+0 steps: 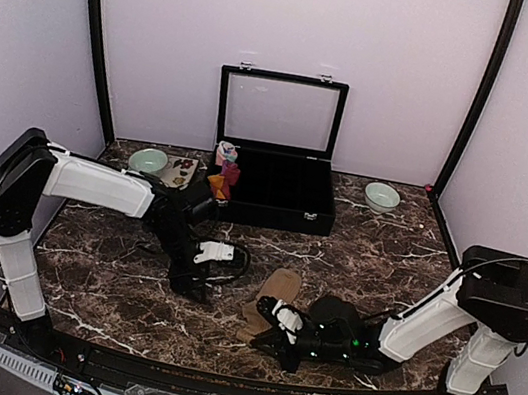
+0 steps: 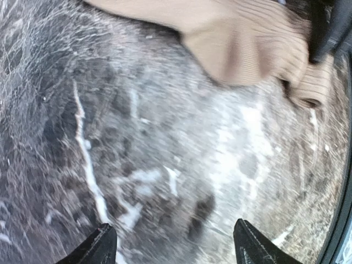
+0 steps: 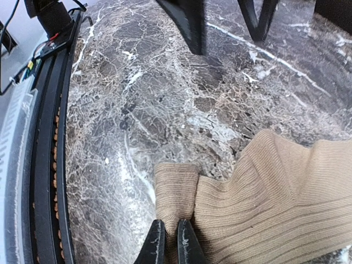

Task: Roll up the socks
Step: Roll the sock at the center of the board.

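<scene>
A ribbed tan sock point(image 1: 276, 289) lies flat on the marble table point(image 1: 376, 252) near the front middle. My right gripper point(image 3: 170, 245) is shut on a folded edge of this tan sock point(image 3: 275, 192), low at its near end point(image 1: 263, 327). My left gripper point(image 2: 176, 247) stands open over bare marble just left of the tan sock point(image 2: 247, 44), with nothing between its fingers point(image 1: 196, 286). A red and orange sock point(image 1: 226, 181) sits by the left front corner of the black box.
An open black compartment box point(image 1: 273, 174) with a raised clear lid stands at the back middle. A pink and light-blue bundle point(image 1: 226, 153) rests at its left corner. A green bowl point(image 1: 149, 160) is back left and a pale bowl point(image 1: 381, 197) back right.
</scene>
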You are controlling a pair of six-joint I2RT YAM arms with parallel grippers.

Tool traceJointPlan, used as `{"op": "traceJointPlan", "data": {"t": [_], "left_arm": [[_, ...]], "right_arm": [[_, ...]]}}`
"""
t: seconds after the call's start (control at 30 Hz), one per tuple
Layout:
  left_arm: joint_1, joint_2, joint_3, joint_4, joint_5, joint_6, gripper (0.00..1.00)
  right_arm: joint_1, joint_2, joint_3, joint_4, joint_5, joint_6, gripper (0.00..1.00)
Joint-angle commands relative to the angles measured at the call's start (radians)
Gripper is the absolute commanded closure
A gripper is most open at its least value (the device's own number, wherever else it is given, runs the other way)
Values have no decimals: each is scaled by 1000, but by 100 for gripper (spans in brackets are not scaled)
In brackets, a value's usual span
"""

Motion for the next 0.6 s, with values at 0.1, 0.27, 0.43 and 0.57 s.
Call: {"op": "traceJointPlan", "data": {"t": [0.1, 0.27, 0.43, 0.57], "left_arm": [[0, -132, -4, 46, -127, 10, 16], [31, -237, -20, 148, -99, -8, 16], [16, -341, -126, 156, 28, 60, 21], [-29, -375, -209, 109, 78, 144, 29]], "right_arm": [[-95, 86, -20, -182, -166, 189, 100], [-113, 152, 52, -206, -322, 242, 100], [-114, 239, 222, -355, -381, 203, 100], [-130, 293, 289, -417, -379, 220, 100]]}}
